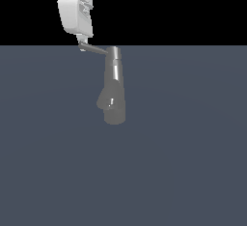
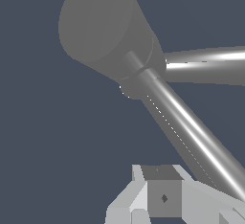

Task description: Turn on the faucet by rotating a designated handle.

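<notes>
White robot gripper (image 1: 83, 45) sits at tip of thin grey metal handle rod (image 1: 99, 50); can't tell if jaws are open or closed. Push w/ steady sideways sweep round tall grey metallic faucet (image 1: 115, 92) cap, staying near tip.

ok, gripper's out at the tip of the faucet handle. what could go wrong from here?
1. The gripper meets the handle only at its far tip, so it may slip off the end as the rod swings.
2. The wrist view shows the handle passing beside the fingers; I can't tell whether they enclose it, so a push may glance off.
3. The handle is slim next to the faucet; a slight height error could miss it.
</notes>
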`<state>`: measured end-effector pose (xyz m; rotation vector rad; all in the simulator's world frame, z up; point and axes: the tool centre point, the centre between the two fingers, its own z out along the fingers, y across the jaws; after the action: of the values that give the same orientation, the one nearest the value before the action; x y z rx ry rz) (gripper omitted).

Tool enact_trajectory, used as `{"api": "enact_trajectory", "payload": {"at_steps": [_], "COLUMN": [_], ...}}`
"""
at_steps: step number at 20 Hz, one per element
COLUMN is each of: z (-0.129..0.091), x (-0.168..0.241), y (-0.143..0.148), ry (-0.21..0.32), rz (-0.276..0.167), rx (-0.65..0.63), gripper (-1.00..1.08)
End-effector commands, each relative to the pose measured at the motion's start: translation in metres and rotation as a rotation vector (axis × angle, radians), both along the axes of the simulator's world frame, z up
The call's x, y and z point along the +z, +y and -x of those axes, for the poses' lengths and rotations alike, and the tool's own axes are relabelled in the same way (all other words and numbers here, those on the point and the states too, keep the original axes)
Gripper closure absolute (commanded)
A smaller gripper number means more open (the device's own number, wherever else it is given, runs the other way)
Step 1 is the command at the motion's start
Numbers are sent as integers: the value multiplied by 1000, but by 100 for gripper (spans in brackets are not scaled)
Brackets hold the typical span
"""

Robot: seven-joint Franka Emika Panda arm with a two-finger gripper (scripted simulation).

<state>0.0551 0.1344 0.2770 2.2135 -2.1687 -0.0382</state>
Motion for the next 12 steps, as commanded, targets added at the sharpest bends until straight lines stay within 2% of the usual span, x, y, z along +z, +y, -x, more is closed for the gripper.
{"api": "enact_trajectory", "payload": {"at_steps": [1,12], "z": [6,34], "x": [2,14], "y": [-6,-31], "ry": [3,8], "rz": [1,0], "rx": [-1,4], "gripper": [108,108]}}
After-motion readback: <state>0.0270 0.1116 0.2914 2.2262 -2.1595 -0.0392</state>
